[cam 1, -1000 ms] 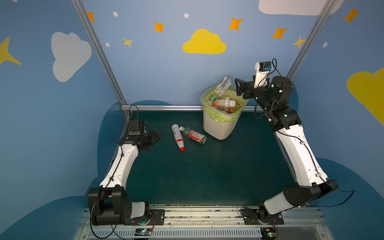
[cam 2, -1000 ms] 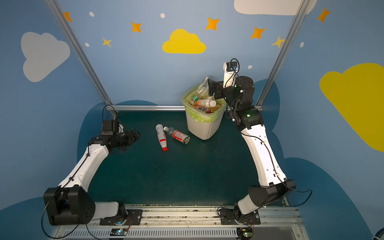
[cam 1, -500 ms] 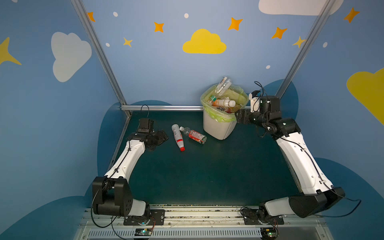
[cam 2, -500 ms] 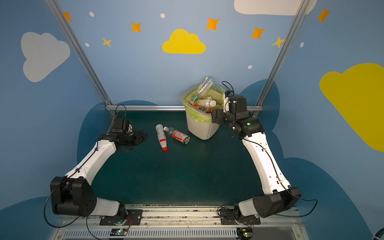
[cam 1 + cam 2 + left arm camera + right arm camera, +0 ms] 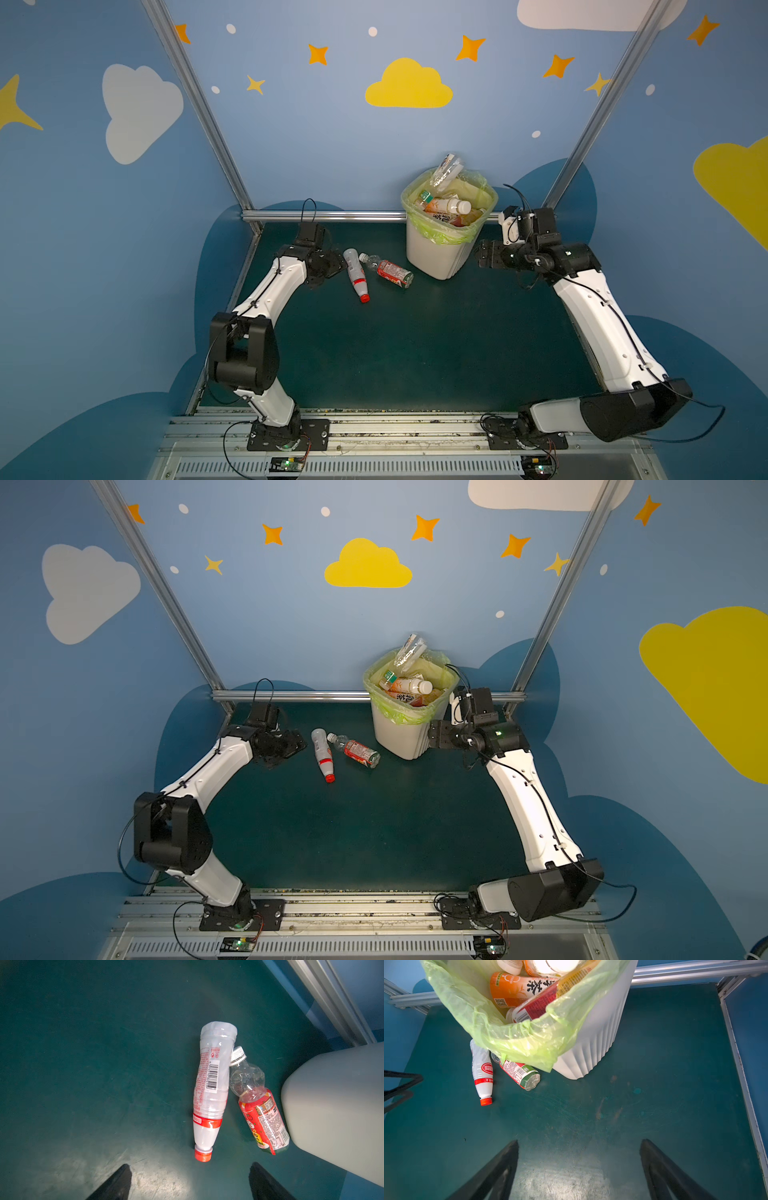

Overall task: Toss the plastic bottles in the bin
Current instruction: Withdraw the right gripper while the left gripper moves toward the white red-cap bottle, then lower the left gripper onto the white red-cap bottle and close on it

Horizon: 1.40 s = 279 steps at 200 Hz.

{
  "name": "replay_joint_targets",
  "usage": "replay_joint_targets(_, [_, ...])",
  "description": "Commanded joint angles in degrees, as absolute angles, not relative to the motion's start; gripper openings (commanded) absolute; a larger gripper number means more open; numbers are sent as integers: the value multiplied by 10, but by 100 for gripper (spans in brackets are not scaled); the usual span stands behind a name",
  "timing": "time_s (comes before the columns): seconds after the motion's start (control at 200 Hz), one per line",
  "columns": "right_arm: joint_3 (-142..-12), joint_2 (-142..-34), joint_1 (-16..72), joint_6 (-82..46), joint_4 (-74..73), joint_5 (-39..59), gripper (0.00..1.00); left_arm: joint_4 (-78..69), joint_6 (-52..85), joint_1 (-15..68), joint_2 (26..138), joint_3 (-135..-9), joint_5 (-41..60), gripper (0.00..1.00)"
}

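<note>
Nearing done: bin (image 5: 434, 259) at the mat's back is heaped with plastic bottles (image 5: 448, 205). Two are not yet binned and lie touching just beside it: milky red-capped bottle (image 5: 356, 272) and clear red-label bottle (image 5: 390, 272). Left gripper (image 5: 189, 1165) is spread near the milky one. Right gripper (image 5: 579, 1141) is spread and empty by the bin. Scuffed green mat (image 5: 415, 353), blue cloud-painted walls (image 5: 311, 137).

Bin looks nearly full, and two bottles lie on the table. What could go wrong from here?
1. The bin is heaped to its rim and a clear bottle pokes up above it. Another drop may bounce out or dislodge that one.
2. The red-label bottle has its cap touching the side of the white bottle. The open left tool taking one will likely roll the other.
</note>
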State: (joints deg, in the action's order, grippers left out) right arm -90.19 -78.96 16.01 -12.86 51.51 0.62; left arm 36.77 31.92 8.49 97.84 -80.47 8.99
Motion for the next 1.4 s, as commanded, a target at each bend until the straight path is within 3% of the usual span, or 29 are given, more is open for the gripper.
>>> replay_joint_targets(0.0, [-890,-775,151,-128,533,29,92,397,313,102,1013,-833,74,88])
replay_joint_targets(0.245, [-879,-776,145,-131,529,64,92,376,312,115,1085,-880,59,87])
replay_joint_targets(0.591, [-886,-781,138,-113,536,84,92,386,297,113,1207,-1020,38,69])
replay_joint_targets(0.986, [-885,-769,117,-96,552,80,92,451,286,113,1332,-1194,30,64])
replay_joint_targets(1.392, [-883,-770,97,-92,551,88,92,486,283,111,1370,-1226,17,63])
